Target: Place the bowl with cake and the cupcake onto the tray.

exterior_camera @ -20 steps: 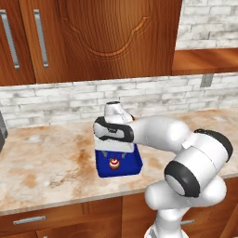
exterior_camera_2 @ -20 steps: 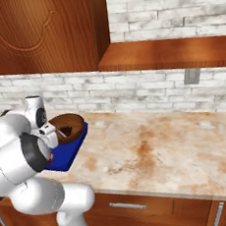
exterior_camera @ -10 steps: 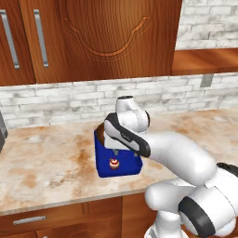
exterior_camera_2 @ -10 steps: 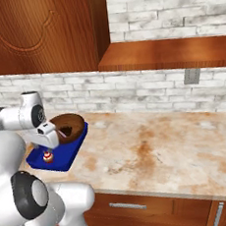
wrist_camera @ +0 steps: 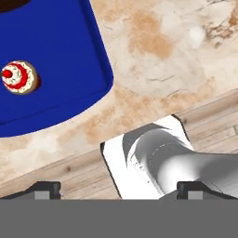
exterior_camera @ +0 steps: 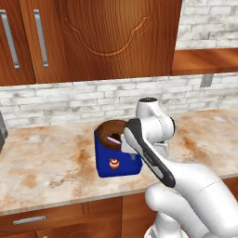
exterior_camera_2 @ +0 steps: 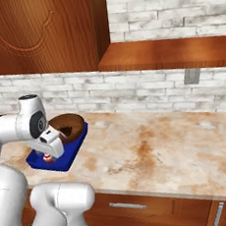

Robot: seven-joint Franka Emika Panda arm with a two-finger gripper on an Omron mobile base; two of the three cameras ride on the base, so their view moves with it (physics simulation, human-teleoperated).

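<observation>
Nearest the cameras, the arm has swung since half a second ago: in the left base view its white links now cross in front of the right side of the tray (exterior_camera: 104, 160), where earlier the hand hung over the tray's far end. In the right base view the hand has drawn back toward the near-left, so more of the blue tray (exterior_camera_2: 65, 159) lies uncovered than before. The tray, bowl and cupcake sit where they sat.

The gripper (wrist_camera: 118, 193) looks down past the tray's edge at the marbled surface (wrist_camera: 176, 56) and the wooden floor beyond its front edge. Its two dark fingertips (wrist_camera: 46, 189) stand wide apart at the bottom of the hand view, with nothing between them and nothing touched.

The cupcake (exterior_camera: 114, 163) stands on the near part of the tray, upright, red wrapper and white frosting with a red dot; in the hand view the cupcake (wrist_camera: 18, 77) rests well inside the tray's raised rim (wrist_camera: 104, 69). In the right base view the cupcake (exterior_camera_2: 48, 157) peeks out just below the hand.

Farther back, the bowl with cake (exterior_camera: 111, 134) rests on the far end of the tray, its pink-striped wedge inside; in the right base view the bowl (exterior_camera_2: 69, 127) overhangs the tray's far rim slightly. Behind it runs the brick backsplash (exterior_camera: 69, 104) under wooden cabinets (exterior_camera: 93, 37).
</observation>
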